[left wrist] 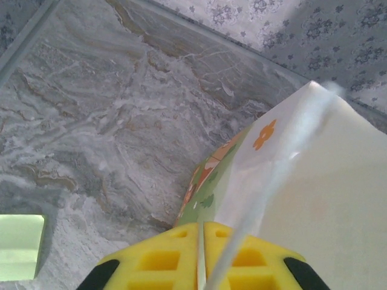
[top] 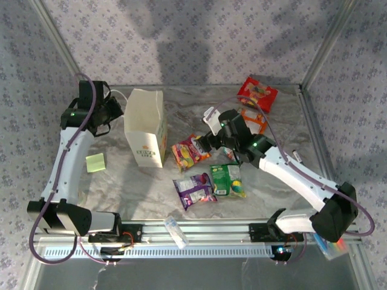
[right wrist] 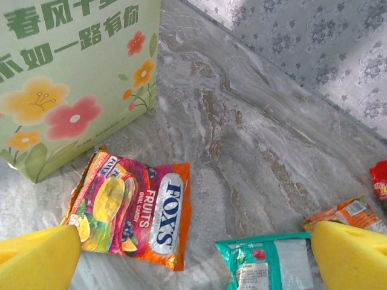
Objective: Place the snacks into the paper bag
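The red-orange packet (right wrist: 136, 208) reads "FOX'S FRUITS OVAL CANDY". The bag (top: 145, 124) carries green Chinese characters above orange, red and yellow flowers on the side seen by the right wrist camera. The small print low on its front is too small to read from above.

The table (top: 181, 103) is grey veined marble. Grey floral walls (top: 181, 36) and aluminium posts close it in.

There are six packets, all lying flat to the right of the bag. The red one (top: 258, 92) is far back and the orange one (top: 254, 121) is partly under the right arm. The red-orange one lies just beside the bag, with the purple (top: 195, 189) and green (top: 228, 179) ones nearer the front. The teal one (right wrist: 266, 263) is below the right gripper. There is one bag, standing upright at the left of the table's middle with its mouth open. One green sticky note (top: 95, 162) lies left of it. One clear tube (top: 176, 232) lies on the front rail and one marker pack (top: 331, 246) at the right corner.

The left gripper (left wrist: 200, 235) has its yellow fingers pressed together at the bag's left rim. A white cord crosses them, but whether paper or cord is actually pinched I cannot tell. The right gripper (right wrist: 195, 235) is spread wide and holds nothing, hanging well above the table between the red-orange and teal packets.
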Controlling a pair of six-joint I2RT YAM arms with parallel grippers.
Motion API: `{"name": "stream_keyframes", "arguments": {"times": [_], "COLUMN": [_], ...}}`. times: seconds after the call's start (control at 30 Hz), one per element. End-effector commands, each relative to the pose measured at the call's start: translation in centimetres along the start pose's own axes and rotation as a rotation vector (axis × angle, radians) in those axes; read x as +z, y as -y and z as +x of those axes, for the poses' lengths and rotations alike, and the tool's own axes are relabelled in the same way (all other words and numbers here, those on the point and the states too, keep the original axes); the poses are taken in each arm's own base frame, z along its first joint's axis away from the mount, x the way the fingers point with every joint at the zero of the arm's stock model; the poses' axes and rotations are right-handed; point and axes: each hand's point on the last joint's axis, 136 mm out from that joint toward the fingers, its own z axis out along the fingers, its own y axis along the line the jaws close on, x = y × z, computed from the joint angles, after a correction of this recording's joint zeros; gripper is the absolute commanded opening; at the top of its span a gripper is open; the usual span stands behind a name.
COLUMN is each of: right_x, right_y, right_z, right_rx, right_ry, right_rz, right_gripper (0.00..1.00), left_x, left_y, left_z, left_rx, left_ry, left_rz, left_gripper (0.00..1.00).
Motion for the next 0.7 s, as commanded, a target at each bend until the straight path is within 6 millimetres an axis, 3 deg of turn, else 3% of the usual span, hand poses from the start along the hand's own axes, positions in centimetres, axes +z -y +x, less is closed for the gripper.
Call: {"name": "stream_keyframes", "arguments": {"times": [0.0, 0.17, 0.2, 0.4, 0.53, 0.67], "right_x": [-1.5, -2.2, -1.9, -1.9, -2.4, -2.4], "right_y": [-0.7, -2.3, -3.0, -7.6, -10.0, -10.1], "right_z": [0.3, 2.8, 4.6, 8.1, 10.4, 12.9], "right_rx": [0.076, 0.166, 0.196, 0.325, 0.250, 0.179], "right_ry": [-0.068, -0.154, -0.201, -0.312, -0.402, -0.500], "right_rz": [-0.062, -0.132, -0.153, -0.362, -0.437, -0.368], "right_gripper": [1.00, 1.00, 1.00, 0.99, 1.00, 1.00], "left_x": [0.1, 0.5, 0.5, -0.1, -0.4, -0.3], "left_y": [0.2, 0.1, 0.1, 0.0, 0.0, 0.1], "left_z": [-0.3, 0.2, 0.2, 0.2, 0.4, 0.8], "left_rx": [0.002, -0.002, -0.003, -0.006, -0.003, 0.000], "left_ry": [0.014, -0.005, -0.005, 0.006, 0.007, -0.008], "left_rz": [0.020, 0.015, 0.016, 0.022, 0.030, 0.036], "left_gripper": [0.06, 0.00, 0.00, 0.00, 0.00, 0.00]}}
